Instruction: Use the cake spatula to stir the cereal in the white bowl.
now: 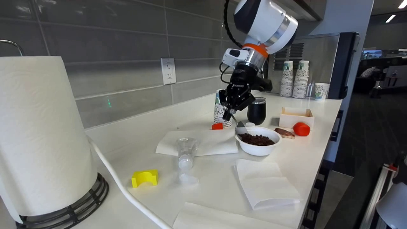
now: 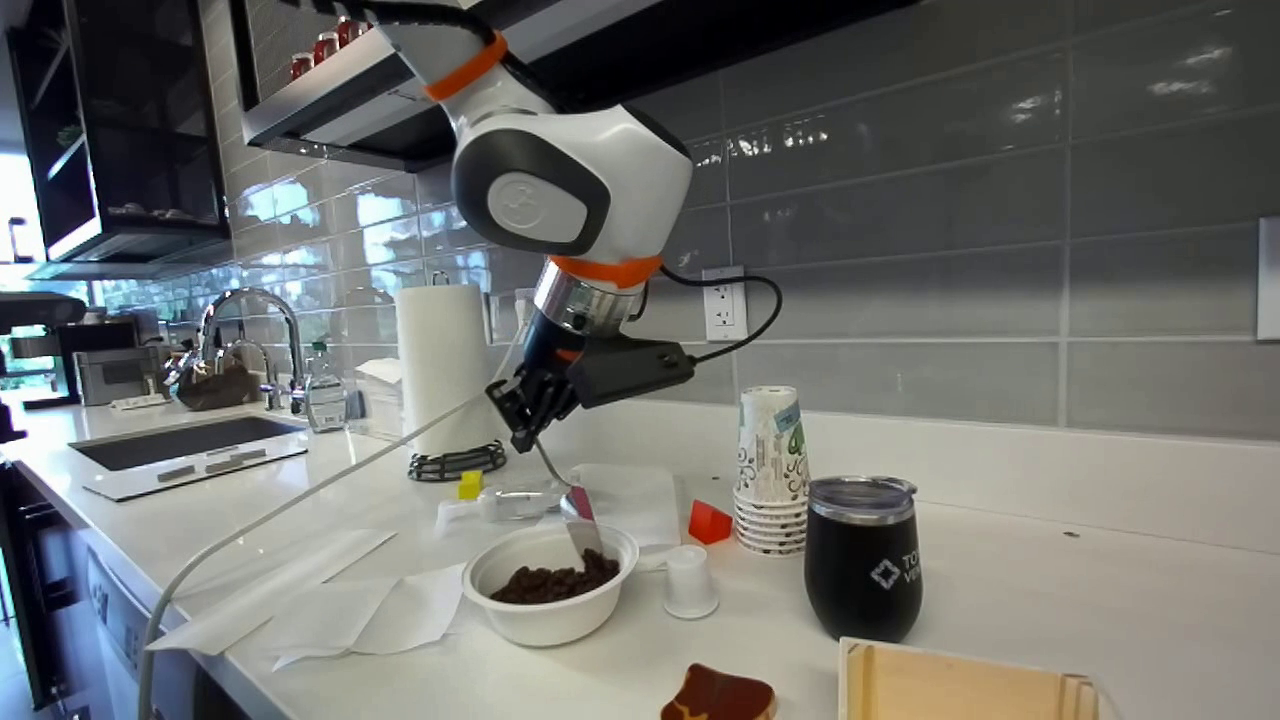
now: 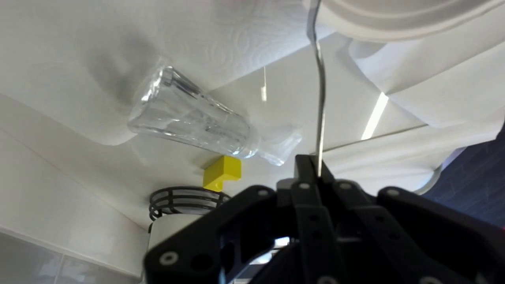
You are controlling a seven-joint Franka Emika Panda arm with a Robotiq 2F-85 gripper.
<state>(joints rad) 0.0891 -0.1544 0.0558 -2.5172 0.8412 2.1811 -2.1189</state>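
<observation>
The tool [image 3: 317, 169] is clamped on the thin metal handle of the cake spatula [image 2: 581, 515], as the wrist view shows; in both exterior views the tool's tip is too dark to read well. The spatula slants down into the white bowl [image 2: 545, 627], its lower end hidden in or behind the dark brown cereal [image 2: 556, 584]; whether it touches the rim I cannot tell. The wrist view cuts off the bowl at the top edge, where the spatula also runs out of frame. On the white surface [image 1: 219, 187], a small white piece [image 1: 250, 124] is mostly hidden behind the bowl in an exterior view. The clear bottle [image 1: 187, 148], lying partly on a paper sheet [image 1: 219, 141], has a faint outline against the white. In an exterior view the paper roll [image 1: 47, 136] is cut off at the left edge; in an exterior view the lower edge crops a brown slice [image 2: 716, 697] and a box [image 2: 965, 690]
</observation>
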